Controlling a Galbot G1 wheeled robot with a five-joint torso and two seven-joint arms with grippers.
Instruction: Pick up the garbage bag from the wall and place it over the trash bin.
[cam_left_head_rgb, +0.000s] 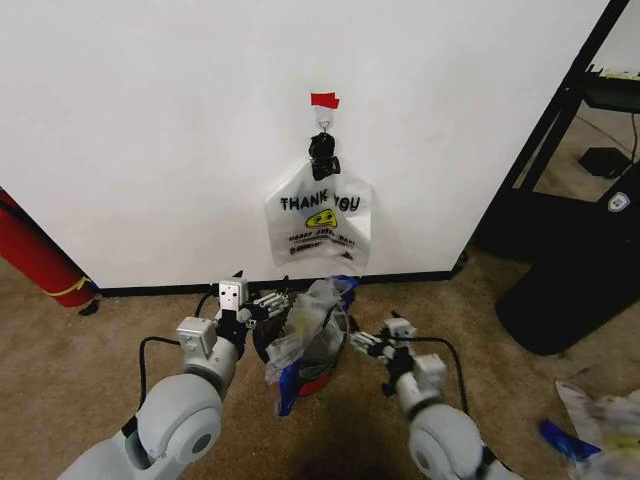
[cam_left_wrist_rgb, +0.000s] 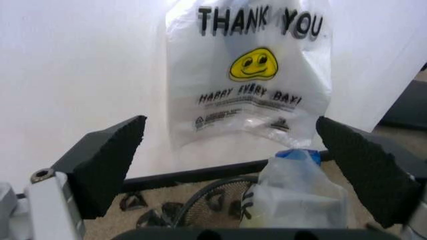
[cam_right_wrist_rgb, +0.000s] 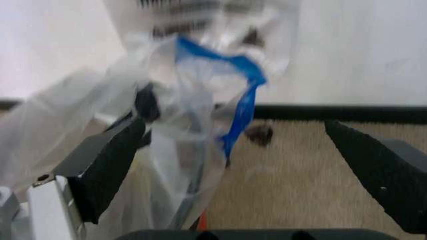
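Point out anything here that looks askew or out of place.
The garbage bag sits crumpled and lopsided over the trash bin, one end spilling down its front instead of lining it. Both grippers, left and right, flank it, fingers open.

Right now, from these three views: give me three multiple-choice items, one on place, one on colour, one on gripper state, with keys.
1. Where is the garbage bag?
A. hanging on the wall hook
B. draped over the trash bin
C. flat on the carpet by the red cylinder

2. What colour is the tape scrap above the hook?
A. blue
B. yellow
C. red

3. How does the left gripper stand?
A. open
B. shut on the garbage bag
C. shut on the hook

Key: 1 B, blue-edged plastic lies over the trash bin; the "THANK YOU" bag hangs instead. 2 C, head view shows red. 3 A, its pads stand wide apart, holding nothing.
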